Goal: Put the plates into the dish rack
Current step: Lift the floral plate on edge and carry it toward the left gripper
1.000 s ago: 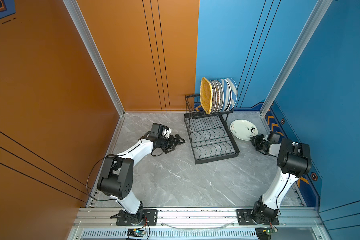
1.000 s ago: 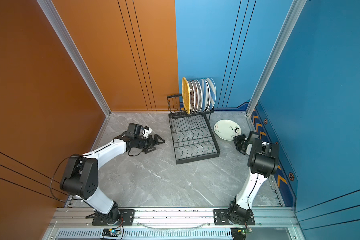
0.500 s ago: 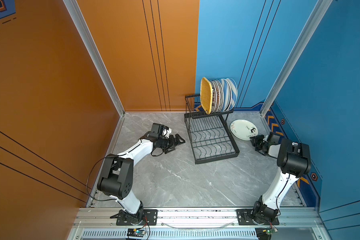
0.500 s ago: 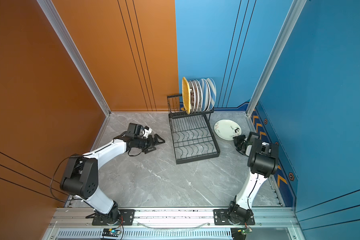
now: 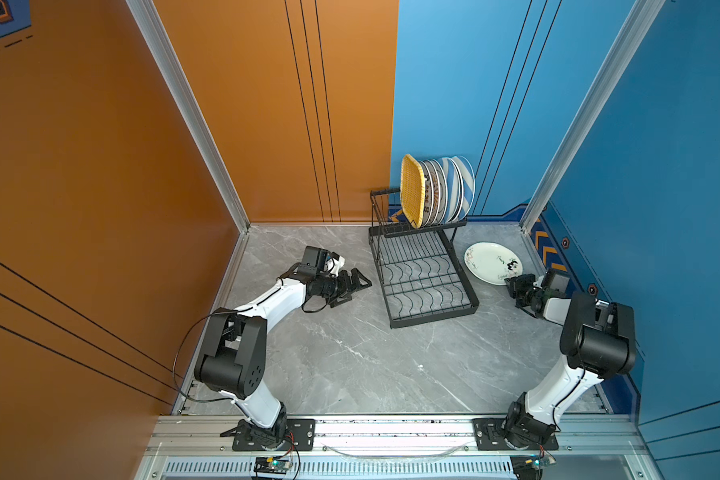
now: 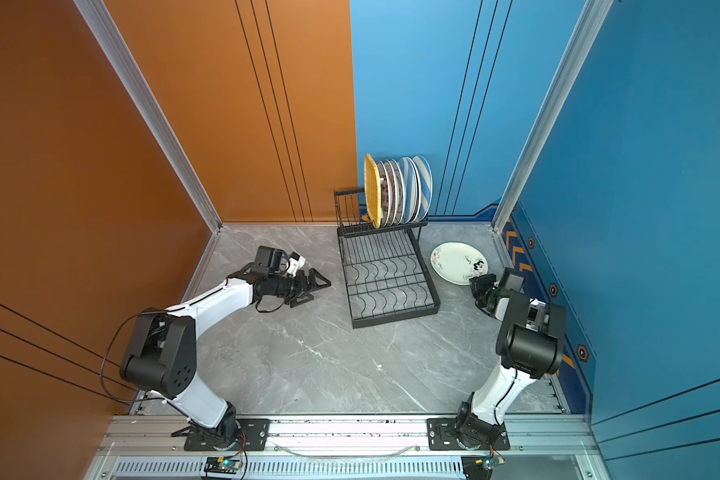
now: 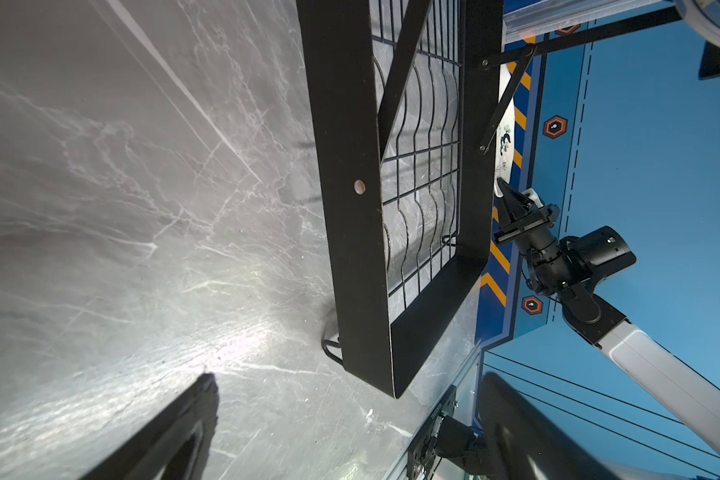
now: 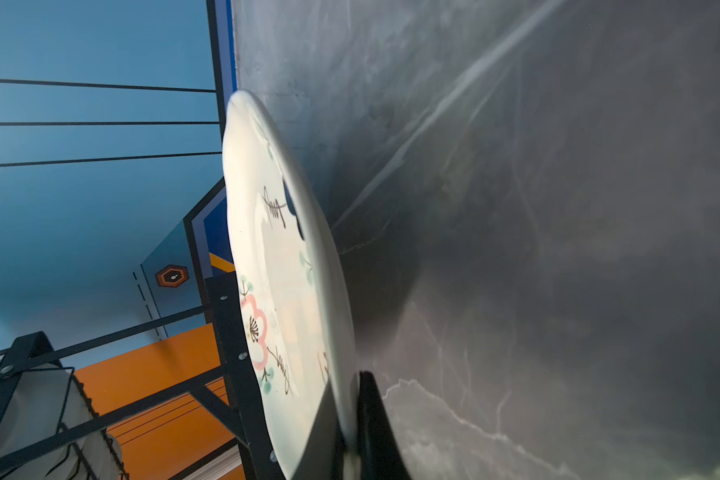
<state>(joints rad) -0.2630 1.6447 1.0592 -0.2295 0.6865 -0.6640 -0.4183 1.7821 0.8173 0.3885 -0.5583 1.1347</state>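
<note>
The right wrist view shows the right end effector (image 8: 350, 390), seemingly pinching the white plate (image 8: 275, 266) by its rim, lower centre. In a top view the left end effector (image 5: 356, 290) is spread, centre-left.

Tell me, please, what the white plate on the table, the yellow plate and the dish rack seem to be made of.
White plate: likely glazed ceramic; glossy, with painted flowers. Yellow plate: looks woven, perhaps rattan or moulded plastic; crossed texture, matte. Dish rack: black coated metal wire and flat bars, with screws showing.
</note>
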